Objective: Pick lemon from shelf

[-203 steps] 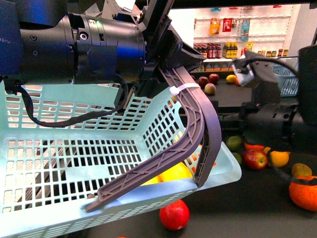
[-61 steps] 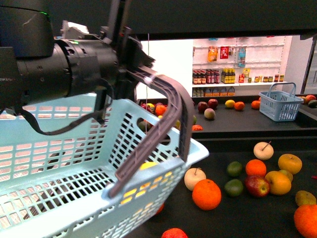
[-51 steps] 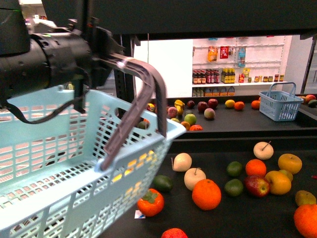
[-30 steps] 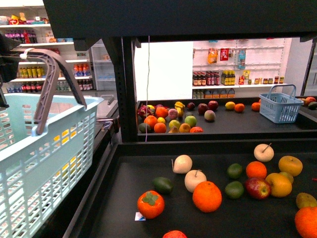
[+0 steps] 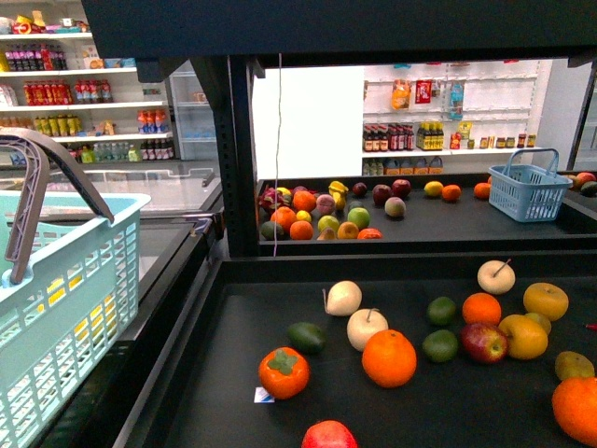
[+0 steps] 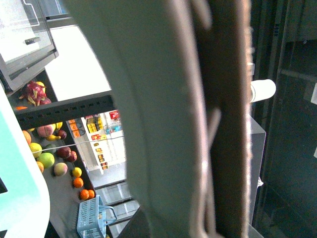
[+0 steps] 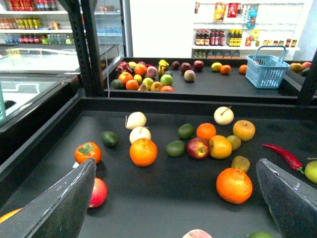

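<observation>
My left gripper is shut on the grey basket handle, which fills the left wrist view. In the front view the light blue basket hangs at the far left with its handle raised. Something yellow shows through its slats; I cannot tell if it is the lemon. No plain yellow oval lemon shows on the black shelf deck. My right gripper is open and empty over the deck, its fingers wide apart.
Loose fruit lies on the lower deck: oranges, a persimmon, yellow-orange apple-shaped fruits, a red chili. The far deck holds more fruit and a small blue basket. A black post stands left of centre.
The basket and left arm have swung from the middle of the front view to its far left edge. The fruit deck that they hid is now in view.
</observation>
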Tool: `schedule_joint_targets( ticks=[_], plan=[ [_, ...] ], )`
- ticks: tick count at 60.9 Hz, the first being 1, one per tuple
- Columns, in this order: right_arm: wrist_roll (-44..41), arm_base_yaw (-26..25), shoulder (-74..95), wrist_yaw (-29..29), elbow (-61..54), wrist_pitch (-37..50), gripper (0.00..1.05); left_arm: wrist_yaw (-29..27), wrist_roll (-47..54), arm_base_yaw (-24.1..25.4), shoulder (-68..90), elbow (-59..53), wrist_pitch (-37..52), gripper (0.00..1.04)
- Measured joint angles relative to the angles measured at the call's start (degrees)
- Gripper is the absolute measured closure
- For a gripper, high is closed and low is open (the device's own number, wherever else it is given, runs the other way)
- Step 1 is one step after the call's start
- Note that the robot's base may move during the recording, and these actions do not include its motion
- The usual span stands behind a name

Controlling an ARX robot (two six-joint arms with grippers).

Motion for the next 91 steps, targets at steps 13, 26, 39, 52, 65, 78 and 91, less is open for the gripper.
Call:
schedule_joint_targets(
  ticks=[13,26,39,52,65,78,91],
  plan=[
    [0.0,0.0,0.0,0.0,0.0,0.0,0.07,0.5,-1.2,0.4,2.4,-0.4,3.3,0.99],
    [0.0,0.0,0.0,0.0,0.0,0.0,0.07,0.2,-0.7,0.9,2.3,-0.6,2.1,0.69],
    [0.0,0.0,0.0,0.0,0.0,0.0,0.07,-0.9,1.2,1.6,0.5,-1.1,-3.1,0.30],
    [0.0,0.0,0.0,0.0,0.0,0.0,0.07,-2.1,6.8,1.8,-4.9,-1.6,-19.6,0.09],
    [0.0,0.0,0.0,0.0,0.0,0.0,0.07,-2.9,11.7,1.8,-10.3,-1.7,-32.8,0.08],
    [0.0,0.0,0.0,0.0,0.0,0.0,0.07,-4.9,17.0,1.9,-15.5,-1.7,-49.6,0.08],
    [0.0,0.0,0.0,0.0,0.0,0.0,0.07,-7.7,22.1,2.0,-21.1,-1.7,-64.7,0.08]
  ],
)
